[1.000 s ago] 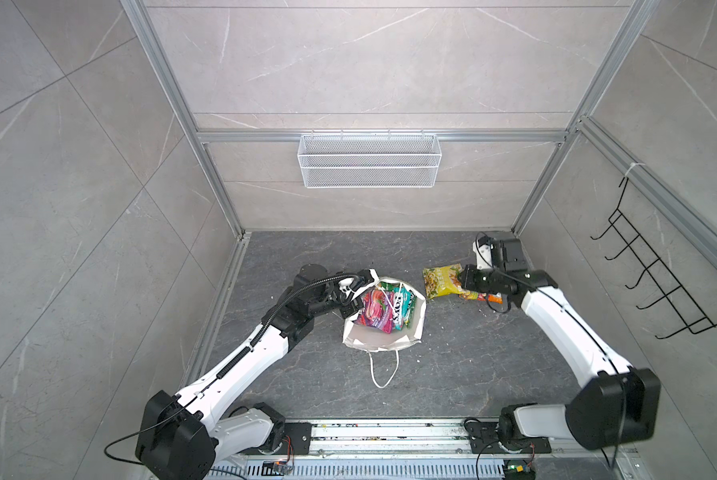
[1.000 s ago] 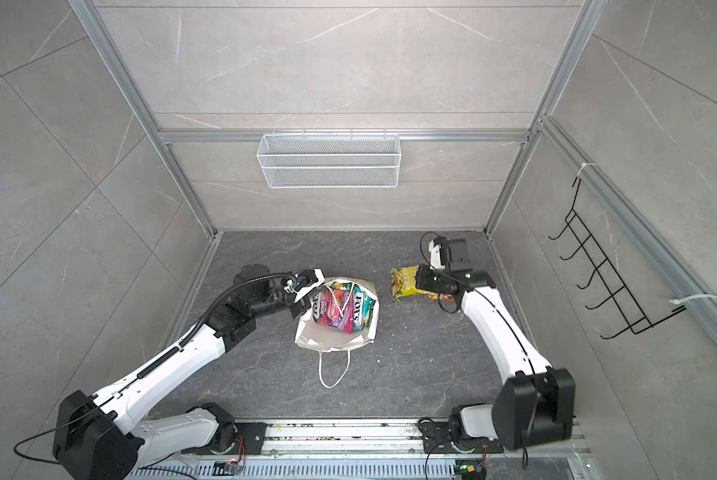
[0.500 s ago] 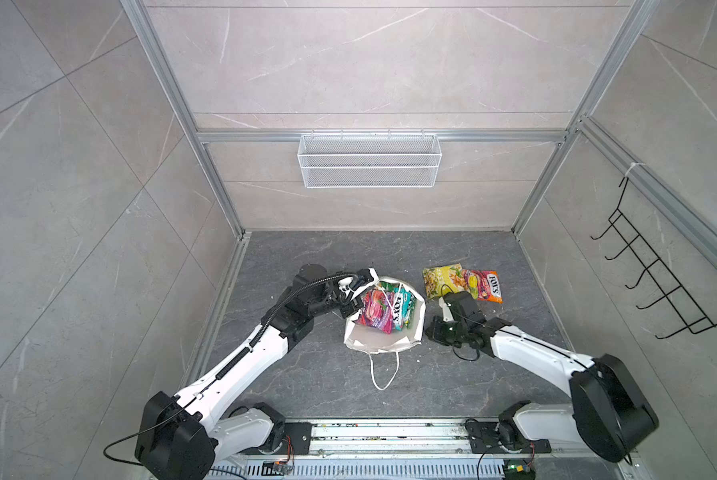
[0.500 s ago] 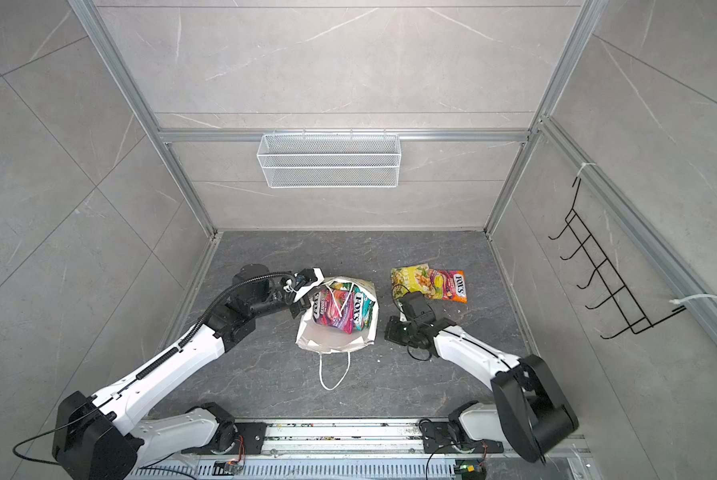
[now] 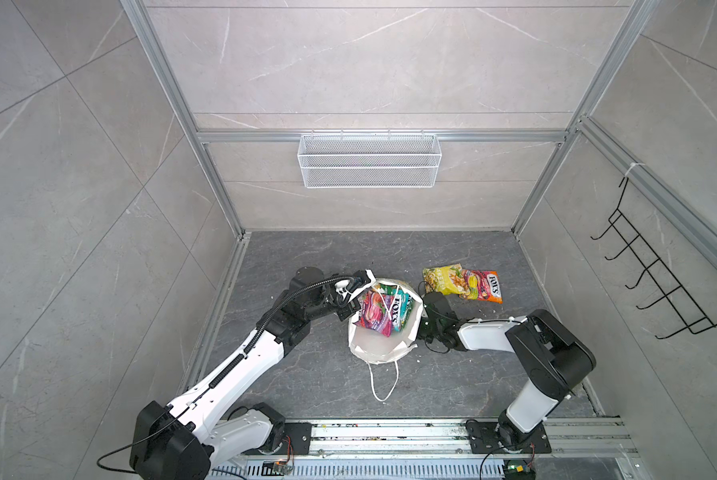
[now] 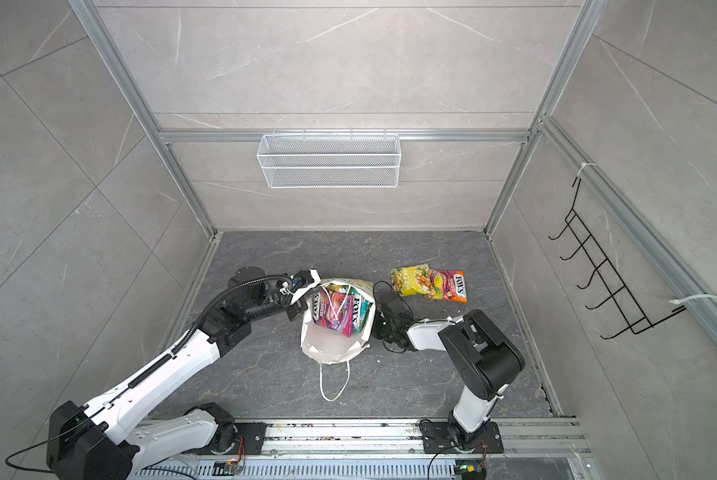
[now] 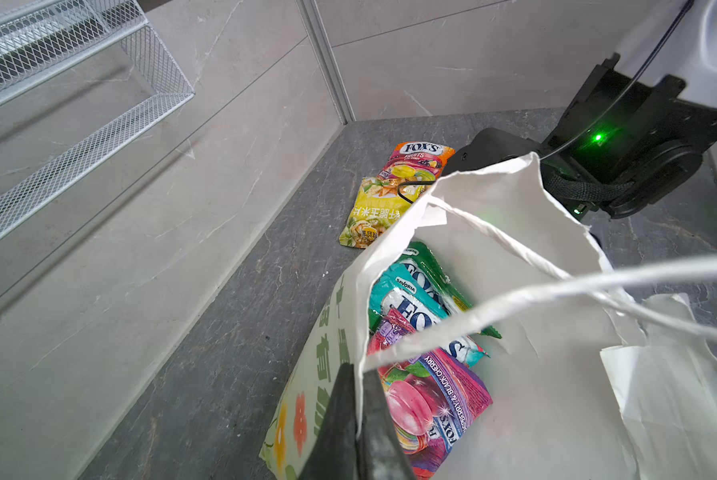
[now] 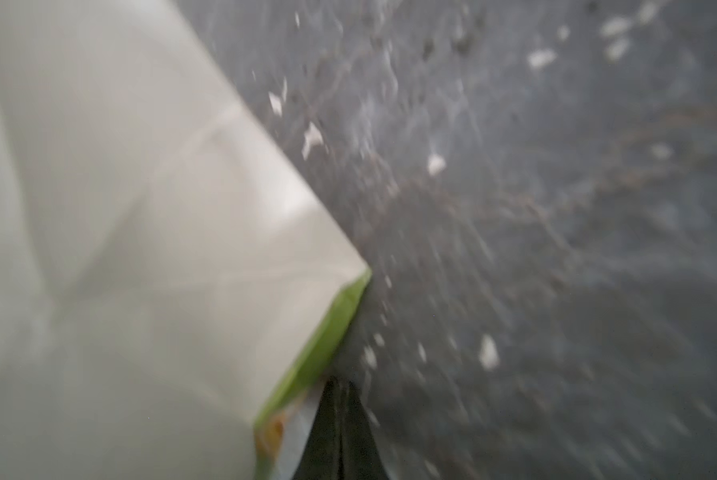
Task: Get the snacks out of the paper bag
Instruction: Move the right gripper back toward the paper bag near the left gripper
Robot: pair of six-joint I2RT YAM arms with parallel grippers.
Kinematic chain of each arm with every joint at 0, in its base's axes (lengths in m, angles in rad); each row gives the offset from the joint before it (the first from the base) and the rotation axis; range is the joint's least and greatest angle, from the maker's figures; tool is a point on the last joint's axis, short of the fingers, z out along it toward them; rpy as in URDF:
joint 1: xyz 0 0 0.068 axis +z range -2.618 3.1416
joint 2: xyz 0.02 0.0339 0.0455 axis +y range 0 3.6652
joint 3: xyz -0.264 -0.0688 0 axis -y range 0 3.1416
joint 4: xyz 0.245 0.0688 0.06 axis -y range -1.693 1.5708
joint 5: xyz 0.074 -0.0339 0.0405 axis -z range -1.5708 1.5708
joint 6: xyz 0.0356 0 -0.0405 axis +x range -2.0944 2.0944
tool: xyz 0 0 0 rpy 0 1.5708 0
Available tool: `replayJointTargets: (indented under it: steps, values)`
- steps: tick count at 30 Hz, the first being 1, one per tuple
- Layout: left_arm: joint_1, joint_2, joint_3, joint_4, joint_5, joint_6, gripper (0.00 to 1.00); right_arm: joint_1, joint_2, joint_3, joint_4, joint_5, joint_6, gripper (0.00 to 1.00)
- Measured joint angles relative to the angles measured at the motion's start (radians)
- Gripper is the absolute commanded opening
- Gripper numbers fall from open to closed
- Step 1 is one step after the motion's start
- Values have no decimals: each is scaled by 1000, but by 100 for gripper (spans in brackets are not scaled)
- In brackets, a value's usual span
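Bag (image 5: 379,347) stands open mid-floor, its rim clamped by the left gripper (image 7: 357,370). Purple packet (image 7: 436,399), teal packet (image 7: 411,299) and green packet (image 7: 427,257) sit inside. Right gripper (image 8: 340,390), jaws pressed together, sits against the bag's right wall; whether it nips paper is unclear. Yellow packet (image 5: 442,279) and orange packet (image 5: 483,286) overlap on the floor (image 5: 307,257) nearby.

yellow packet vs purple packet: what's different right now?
The yellow packet lies flat on the table, outside the paper bag; the purple packet sits inside it, leaning against a teal packet. The yellow packet carries Chinese lettering; the purple packet reads FOX'S. Both are flat, glossy snack packets.
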Motion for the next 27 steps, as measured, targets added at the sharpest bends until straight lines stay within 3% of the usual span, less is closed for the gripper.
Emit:
replayJointTargets:
  steps: [7,17,22,27]
  values:
    - [0,-12,-20,2,-35,-1,0,0,117,108,70,60,26,7]
    - [2,-12,-45,26,-91,-1,0,-8,358,427,114,111,-31,7]
    - [1,-12,-49,40,-95,1,0,-29,293,436,45,137,-95,15]
    - [1,-16,-86,78,-91,0,0,-74,74,346,-46,171,-160,23]
